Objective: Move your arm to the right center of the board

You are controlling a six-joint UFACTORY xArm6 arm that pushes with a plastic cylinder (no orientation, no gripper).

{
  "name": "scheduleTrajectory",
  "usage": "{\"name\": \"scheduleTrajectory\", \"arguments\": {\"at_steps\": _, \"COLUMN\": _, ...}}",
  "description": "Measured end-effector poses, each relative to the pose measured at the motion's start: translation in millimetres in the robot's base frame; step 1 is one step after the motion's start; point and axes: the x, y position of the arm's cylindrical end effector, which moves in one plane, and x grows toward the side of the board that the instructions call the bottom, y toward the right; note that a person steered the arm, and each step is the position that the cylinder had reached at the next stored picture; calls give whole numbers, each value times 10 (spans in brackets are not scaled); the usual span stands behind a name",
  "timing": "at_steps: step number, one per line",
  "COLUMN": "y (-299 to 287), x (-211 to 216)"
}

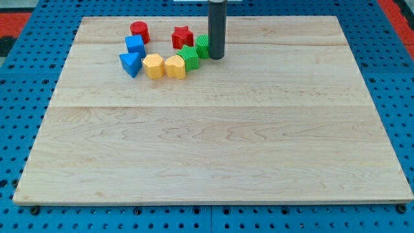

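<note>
- Eight blocks sit clustered near the view's top, left of centre, on the wooden surface [213,149].
- Red cylinder [139,30] is top-left of the cluster; red star [182,37] lies to its right, apart from it.
- Blue cube [134,44] sits just below the red cylinder; blue triangular block [130,63] is just below the cube.
- Yellow hexagon-like block [152,66] and yellow heart-like block [174,66] sit side by side, touching, right of the blue triangular block.
- Green star-like block [189,56] touches the heart-like block's upper right; second green block [202,46], shape unclear, is partly behind the rod.
- My tip [215,57] rests on the surface just right of the green blocks, against the second one.
- No hand on this rig, so no grasp state to tell.
- Right centre of the surface is well apart from my tip, toward the view's right.
</note>
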Motion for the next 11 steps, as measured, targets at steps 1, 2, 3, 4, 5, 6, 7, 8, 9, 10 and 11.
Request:
{"name": "scheduleTrajectory", "arguments": {"at_steps": 1, "y": 0, "x": -257}}
{"name": "scheduleTrajectory", "arguments": {"at_steps": 2, "y": 175, "x": -197}}
{"name": "scheduleTrajectory", "arguments": {"at_steps": 3, "y": 679, "x": 361}}
{"name": "scheduleTrajectory", "arguments": {"at_steps": 4, "y": 1068, "x": 973}}
{"name": "scheduleTrajectory", "arguments": {"at_steps": 5, "y": 1077, "x": 1029}}
{"name": "scheduleTrajectory", "arguments": {"at_steps": 6, "y": 1078, "x": 1029}}
{"name": "scheduleTrajectory", "arguments": {"at_steps": 7, "y": 1292, "x": 1029}}
{"name": "scheduleTrajectory", "arguments": {"at_steps": 8, "y": 1484, "x": 1033}}
{"name": "scheduleTrajectory", "arguments": {"at_steps": 9, "y": 1865, "x": 1149}}
{"name": "scheduleTrajectory", "arguments": {"at_steps": 10, "y": 2222, "x": 1149}}
{"name": "scheduleTrajectory", "arguments": {"at_steps": 11, "y": 2058, "x": 594}}
